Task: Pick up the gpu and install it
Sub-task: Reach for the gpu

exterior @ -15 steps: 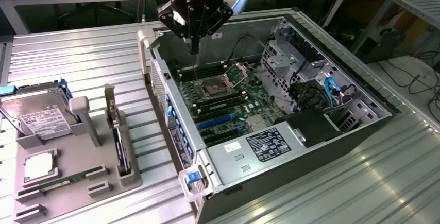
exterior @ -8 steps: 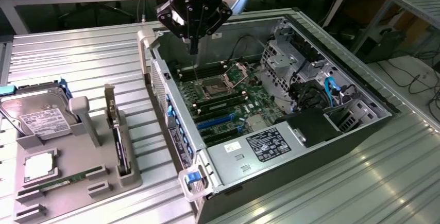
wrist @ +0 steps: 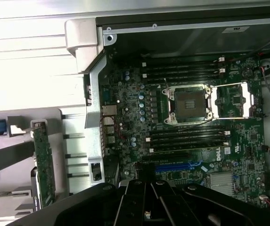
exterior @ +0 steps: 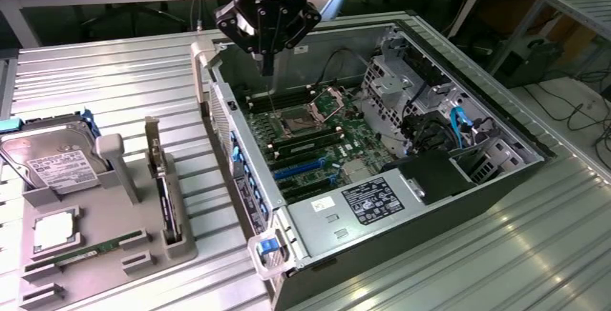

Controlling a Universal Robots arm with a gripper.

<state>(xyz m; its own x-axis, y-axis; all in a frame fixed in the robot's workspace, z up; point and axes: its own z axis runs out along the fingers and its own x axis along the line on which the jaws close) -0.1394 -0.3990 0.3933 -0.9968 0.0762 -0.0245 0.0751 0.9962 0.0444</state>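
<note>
Standing on edge in a grey moulded holder (exterior: 182, 250) on the ribbed metal surface (exterior: 114, 75): thin green circuit-board gpu (exterior: 167, 196) with silver end bracket, near the open black computer case (exterior: 430, 254), clear of its wall. Green motherboard (exterior: 315, 139) lies unobstructed. Black tool (exterior: 267, 68) hangs over the case's inside, fingers closed, holding nothing.

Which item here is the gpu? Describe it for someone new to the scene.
Beside the open computer case, toward the exterior view's left, a grey parts holder sits on the metal table. The gpu is the thin green card standing on edge in the holder's side nearest the case, with a silver end bracket. Unlike it, the hard drive is boxy and the RAM stick has no bracket.
</note>
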